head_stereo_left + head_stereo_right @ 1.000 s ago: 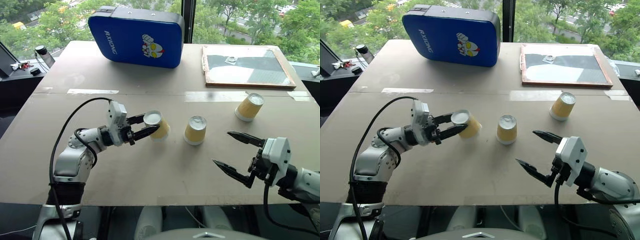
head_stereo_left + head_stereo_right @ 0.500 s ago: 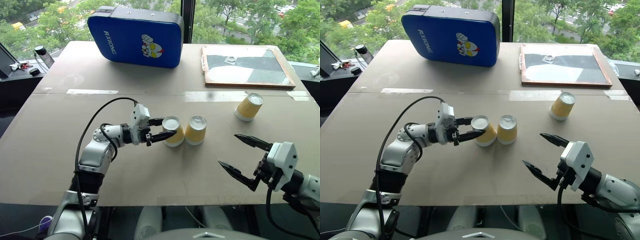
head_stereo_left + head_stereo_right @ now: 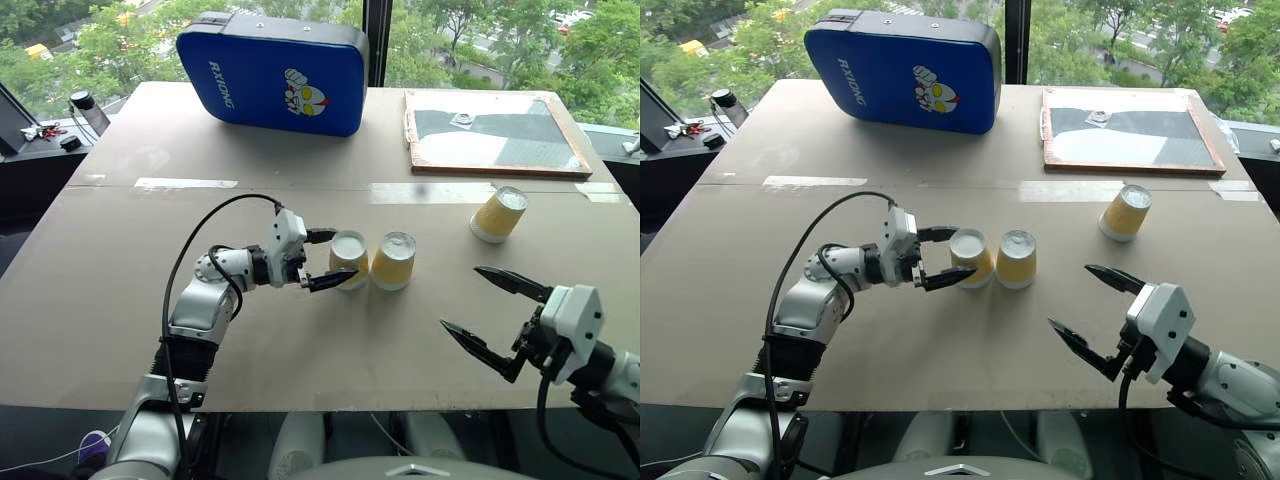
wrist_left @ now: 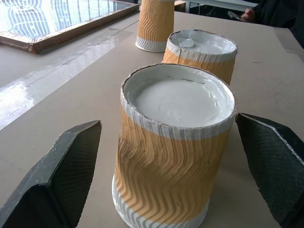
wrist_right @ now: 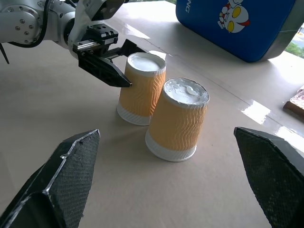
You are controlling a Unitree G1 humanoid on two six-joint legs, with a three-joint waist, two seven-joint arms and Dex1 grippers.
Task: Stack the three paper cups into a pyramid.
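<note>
the carried cup (image 3: 349, 258) has been set down mid-frame beside its twin (image 3: 392, 260), and the left gripper (image 3: 318, 259) is now released. it should be withdrawn straight back, neither cup nudged.

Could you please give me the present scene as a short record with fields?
base cups: left cup and middle cup stand upside down, side by side, on the table
third cup: right cup, upside down, apart from the pair, near the framed board
left gripper: open, fingers either side of the left cup, not gripping
right gripper: open, empty, facing the pair
pyramid: bottom row set, top cup not placed
other: blue pad at the far edge
</note>
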